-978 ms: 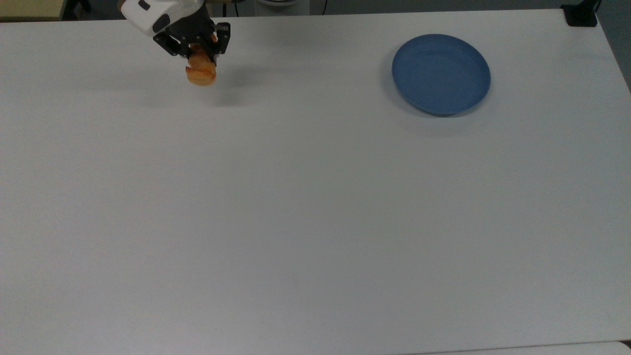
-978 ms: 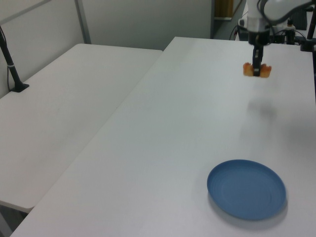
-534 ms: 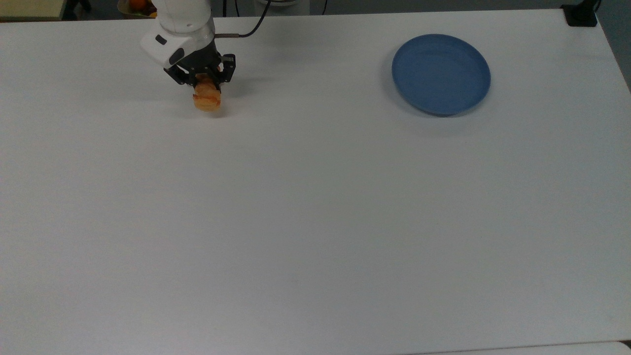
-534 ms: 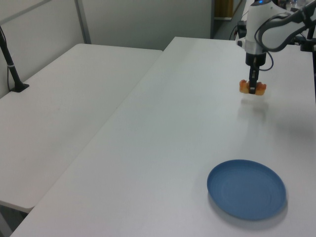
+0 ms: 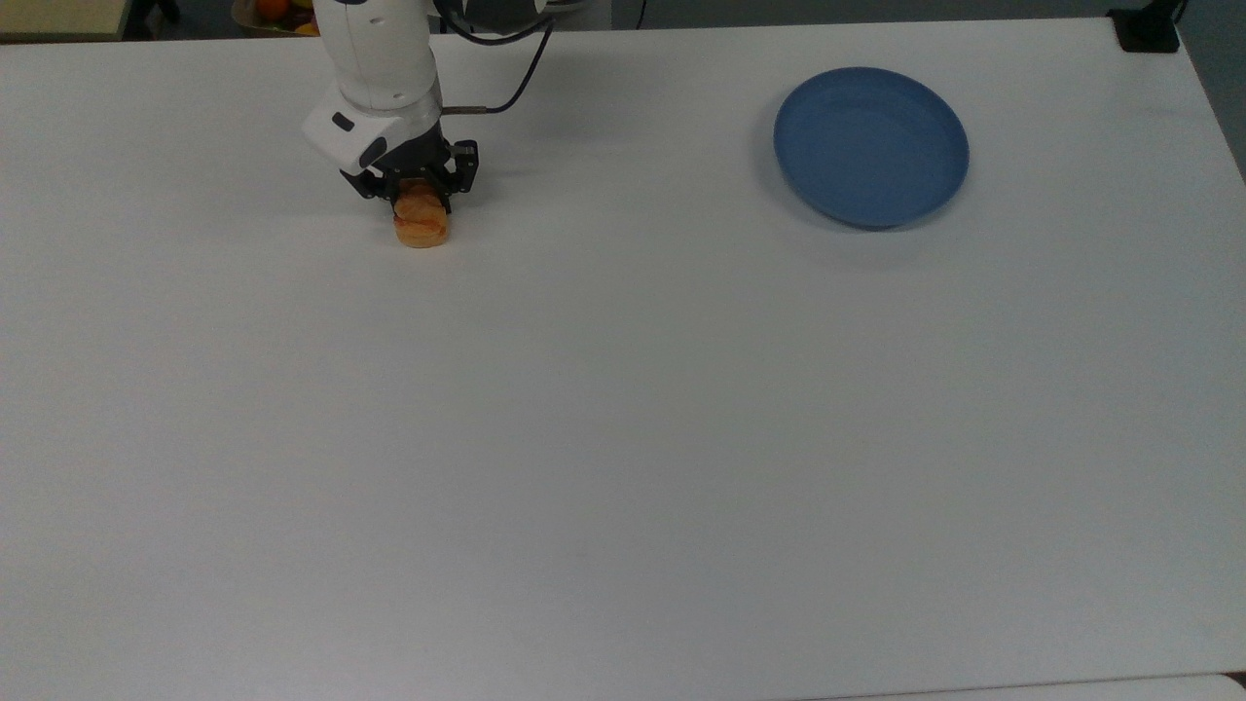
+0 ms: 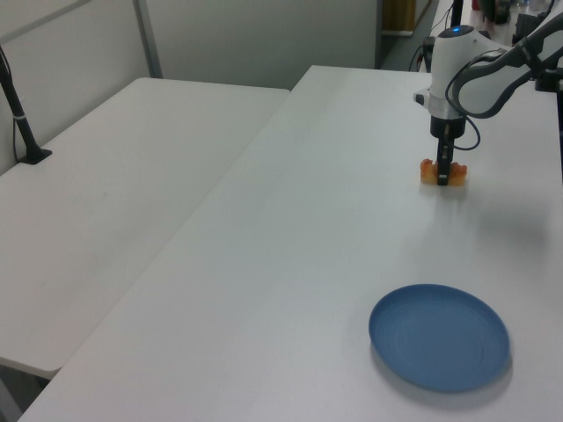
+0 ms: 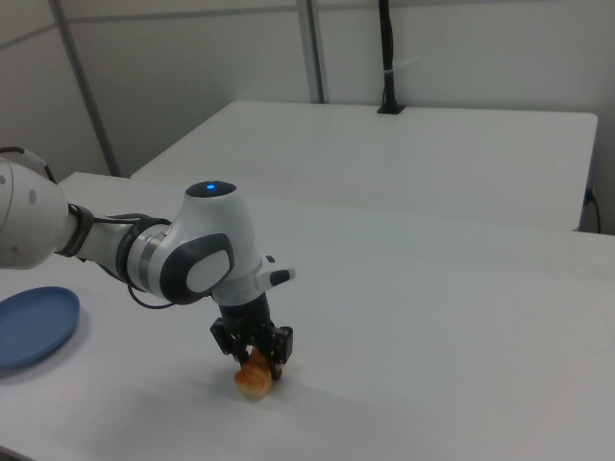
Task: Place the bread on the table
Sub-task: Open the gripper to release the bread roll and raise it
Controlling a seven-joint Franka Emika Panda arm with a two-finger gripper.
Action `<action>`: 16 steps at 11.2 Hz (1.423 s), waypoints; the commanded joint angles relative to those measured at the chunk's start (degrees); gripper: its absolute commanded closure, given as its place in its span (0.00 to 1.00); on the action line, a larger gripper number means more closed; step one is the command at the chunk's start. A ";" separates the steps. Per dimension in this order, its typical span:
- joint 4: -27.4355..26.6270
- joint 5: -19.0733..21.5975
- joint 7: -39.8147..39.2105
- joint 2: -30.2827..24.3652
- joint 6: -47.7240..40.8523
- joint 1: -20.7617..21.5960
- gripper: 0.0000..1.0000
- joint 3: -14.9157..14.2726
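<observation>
1. While bread (image 5: 421, 227) sits low at the surface (image 5: 623, 438), seemingly touching or a hair above it: carry judged done, release and retreat left.
2. Located toward the top view's upper left, well apart from blue plate (image 5: 870, 145); in the left view, at the far end of the surface beyond the plate.
3. Pincer (image 5: 421, 198) pointed straight down, opening around the bread's upper part, roll still between the two black fingers (image 7: 280, 344).
4. Contact with surface not certain: little shadow gap under the bread in the right view, so probably seated.
5. Next, by judgement: finish opening, lift clear without dragging the roll.
</observation>
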 commanded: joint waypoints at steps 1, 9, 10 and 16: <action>-0.19 -0.68 -0.05 -0.79 -0.68 0.60 0.00 -0.20; 18.42 0.03 16.62 -8.17 -27.99 0.87 0.00 6.55; 22.36 0.20 20.66 -8.18 -31.85 0.87 0.00 7.96; 31.80 7.40 24.74 -9.67 -41.56 0.69 0.00 15.43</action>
